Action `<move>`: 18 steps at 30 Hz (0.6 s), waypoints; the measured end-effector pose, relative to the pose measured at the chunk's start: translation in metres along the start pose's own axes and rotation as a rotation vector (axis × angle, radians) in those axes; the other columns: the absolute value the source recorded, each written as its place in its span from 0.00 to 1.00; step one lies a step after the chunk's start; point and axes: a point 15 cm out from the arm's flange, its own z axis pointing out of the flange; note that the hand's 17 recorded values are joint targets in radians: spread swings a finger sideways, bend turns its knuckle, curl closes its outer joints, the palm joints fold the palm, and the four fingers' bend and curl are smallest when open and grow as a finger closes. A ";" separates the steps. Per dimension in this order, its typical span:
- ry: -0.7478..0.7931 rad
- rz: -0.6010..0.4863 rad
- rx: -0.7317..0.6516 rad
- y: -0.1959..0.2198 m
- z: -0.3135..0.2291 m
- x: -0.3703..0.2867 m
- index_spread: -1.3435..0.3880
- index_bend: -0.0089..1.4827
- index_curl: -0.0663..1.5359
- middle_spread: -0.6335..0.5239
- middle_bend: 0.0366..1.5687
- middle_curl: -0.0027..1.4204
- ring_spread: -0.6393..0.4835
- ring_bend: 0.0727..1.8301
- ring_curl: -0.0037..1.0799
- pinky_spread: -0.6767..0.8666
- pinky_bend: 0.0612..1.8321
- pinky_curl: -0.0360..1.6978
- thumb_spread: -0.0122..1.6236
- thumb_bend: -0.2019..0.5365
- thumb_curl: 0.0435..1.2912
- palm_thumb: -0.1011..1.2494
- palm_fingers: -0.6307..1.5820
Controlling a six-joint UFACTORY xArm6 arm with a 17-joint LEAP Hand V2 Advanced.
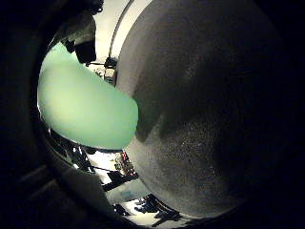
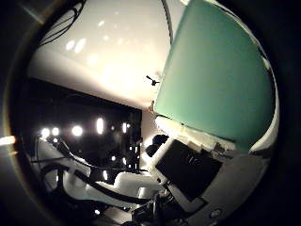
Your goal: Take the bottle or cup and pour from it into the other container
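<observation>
A pale green cup [image 2: 214, 80] fills much of both palm views, lying close against the robot hand [image 2: 188, 172], whose fingers appear curled round it. A grey rounded surface [image 1: 205, 109] sits beside it. Pouring well probably needs slow, steady tilting. No writing is readable.

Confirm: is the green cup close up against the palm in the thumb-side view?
Yes, the green cup fills much of that view, right beside the hand and its white and black parts.
</observation>
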 end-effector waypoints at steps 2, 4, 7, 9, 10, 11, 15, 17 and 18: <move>-0.007 -0.004 -0.004 0.001 0.000 -0.003 0.49 0.61 0.73 0.26 0.75 0.78 0.33 0.81 0.76 0.28 0.73 0.58 0.56 0.24 0.40 0.73 0.62; -0.010 -0.010 -0.006 0.001 -0.001 -0.008 0.49 0.63 0.74 0.26 0.76 0.80 0.33 0.82 0.77 0.28 0.74 0.61 0.56 0.24 0.41 0.73 0.61; -0.014 -0.017 -0.008 0.002 -0.003 -0.014 0.50 0.65 0.75 0.26 0.77 0.81 0.33 0.83 0.79 0.29 0.74 0.64 0.56 0.24 0.41 0.73 0.60; -0.014 -0.026 -0.012 0.001 -0.005 -0.021 0.51 0.66 0.76 0.26 0.77 0.82 0.34 0.84 0.79 0.29 0.75 0.65 0.56 0.24 0.41 0.73 0.60; -0.012 -0.029 -0.013 0.001 -0.006 -0.024 0.51 0.66 0.76 0.26 0.77 0.82 0.34 0.84 0.80 0.29 0.75 0.66 0.56 0.24 0.41 0.73 0.60; -0.007 -0.035 -0.014 0.000 -0.007 -0.027 0.51 0.66 0.76 0.26 0.78 0.83 0.34 0.84 0.80 0.29 0.75 0.66 0.56 0.24 0.41 0.73 0.60; -0.001 -0.055 -0.001 -0.006 -0.009 -0.040 0.52 0.67 0.76 0.26 0.78 0.83 0.34 0.84 0.80 0.29 0.74 0.68 0.56 0.24 0.42 0.73 0.59; -0.003 -0.064 -0.006 -0.006 -0.010 -0.049 0.52 0.67 0.76 0.26 0.78 0.84 0.34 0.84 0.81 0.30 0.74 0.69 0.56 0.24 0.42 0.73 0.59; -0.003 -0.066 -0.009 -0.006 -0.010 -0.051 0.52 0.67 0.76 0.26 0.78 0.84 0.34 0.84 0.81 0.30 0.74 0.70 0.56 0.24 0.42 0.73 0.59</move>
